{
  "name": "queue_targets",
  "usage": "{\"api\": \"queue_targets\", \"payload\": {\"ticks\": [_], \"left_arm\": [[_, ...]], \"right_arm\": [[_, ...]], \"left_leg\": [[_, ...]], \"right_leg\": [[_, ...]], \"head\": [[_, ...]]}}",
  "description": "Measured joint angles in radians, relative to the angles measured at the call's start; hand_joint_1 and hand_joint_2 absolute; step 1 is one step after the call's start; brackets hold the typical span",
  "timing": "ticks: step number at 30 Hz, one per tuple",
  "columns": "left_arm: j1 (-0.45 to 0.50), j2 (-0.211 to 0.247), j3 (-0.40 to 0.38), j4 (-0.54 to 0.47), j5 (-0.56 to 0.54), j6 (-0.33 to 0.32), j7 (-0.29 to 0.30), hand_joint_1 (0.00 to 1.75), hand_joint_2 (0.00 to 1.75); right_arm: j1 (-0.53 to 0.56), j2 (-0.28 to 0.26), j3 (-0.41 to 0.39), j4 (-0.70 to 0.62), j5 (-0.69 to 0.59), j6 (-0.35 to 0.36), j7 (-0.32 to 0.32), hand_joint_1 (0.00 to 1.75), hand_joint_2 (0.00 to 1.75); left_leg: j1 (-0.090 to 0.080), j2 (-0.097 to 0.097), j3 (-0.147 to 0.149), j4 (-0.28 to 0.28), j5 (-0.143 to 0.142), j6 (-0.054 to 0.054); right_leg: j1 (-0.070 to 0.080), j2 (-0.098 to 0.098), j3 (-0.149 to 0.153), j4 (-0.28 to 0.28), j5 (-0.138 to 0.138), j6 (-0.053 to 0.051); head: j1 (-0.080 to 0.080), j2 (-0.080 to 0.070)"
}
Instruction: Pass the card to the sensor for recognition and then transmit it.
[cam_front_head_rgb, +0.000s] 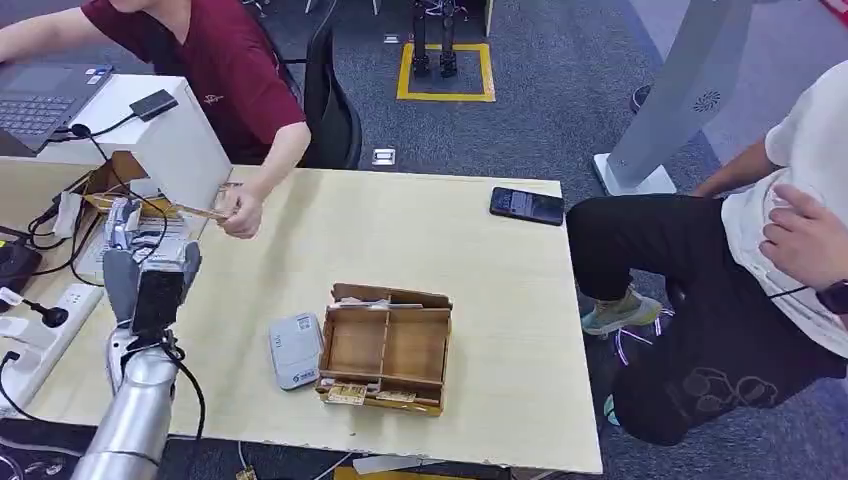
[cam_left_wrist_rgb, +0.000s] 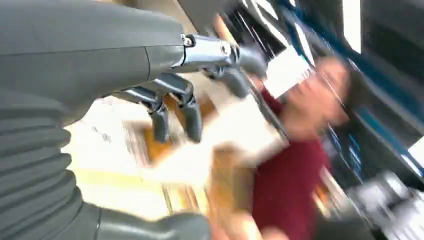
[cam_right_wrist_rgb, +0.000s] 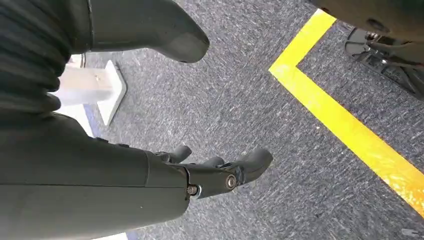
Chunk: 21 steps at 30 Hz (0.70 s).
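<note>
While a person's hand is pinching the card far left, my left hand is hovering, fingers spread, empty; my right hand is hanging over the floor, fingers apart.

Head view looks forward and down from high over the table. Left wrist view sits close behind the left hand, blurred, facing the person in red, shared with the head view. Right wrist view faces the carpet.
</note>
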Motion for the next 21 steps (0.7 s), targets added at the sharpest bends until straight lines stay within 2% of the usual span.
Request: {"api": "queue_targets", "payload": {"ticks": [4,7,9,13,17,21], "left_arm": [[0.059,0.01,-0.061,-0.086,0.017,-0.035,-0.006,0.0,1.75],[0.102,0.031,-0.108,-0.155,-0.028,-0.084,-0.048,0.0,1.75],[0.149,0.053,-0.173,-0.218,-0.093,-0.097,-0.078,0.0,1.75],[0.225,0.094,-0.316,-0.316,-0.172,-0.087,-0.09,0.0,1.75],[0.267,0.134,-0.42,-0.388,-0.138,-0.12,-0.099,0.0,1.75],[0.298,0.162,-0.475,-0.434,-0.099,-0.158,-0.112,0.0,1.75]], "right_arm": [[0.002,0.0,-0.001,0.001,-0.003,0.001,-0.003,0.0,1.75],[0.002,0.0,-0.002,0.002,-0.006,0.013,0.003,0.0,1.75],[0.004,0.0,-0.007,0.002,-0.008,0.014,0.003,0.0,1.75],[0.004,0.0,-0.018,0.002,-0.011,0.01,-0.006,0.0,1.75],[0.004,0.0,-0.026,0.002,-0.013,0.01,-0.006,0.0,1.75],[0.005,-0.001,-0.034,0.002,-0.014,0.011,-0.003,0.0,1.75]], "left_leg": [[0.0,0.0,0.0,0.0,0.0,0.0],[0.0,0.0,0.0,0.0,0.0,0.0],[0.0,0.0,0.0,0.0,-0.001,0.0],[0.0,0.0,-0.001,0.0,-0.001,0.0],[0.0,0.0,-0.001,0.0,-0.001,0.0],[0.0,0.0,-0.001,0.0,-0.001,0.0]], "right_leg": [[0.0,0.0,-0.001,0.0,0.0,0.0],[0.0,0.0,-0.001,0.0,0.0,0.0],[0.0,0.0,-0.001,0.0,0.0,0.0],[0.0,0.0,-0.001,0.0,0.0,0.0],[0.0,0.0,-0.001,0.0,0.0,0.0],[0.0,0.0,-0.001,0.0,0.0,0.0]], "head": [[0.0,0.0],[0.0,0.0],[0.0,0.0],[0.0,0.0],[0.0,0.0],[0.0,0.0]]}}
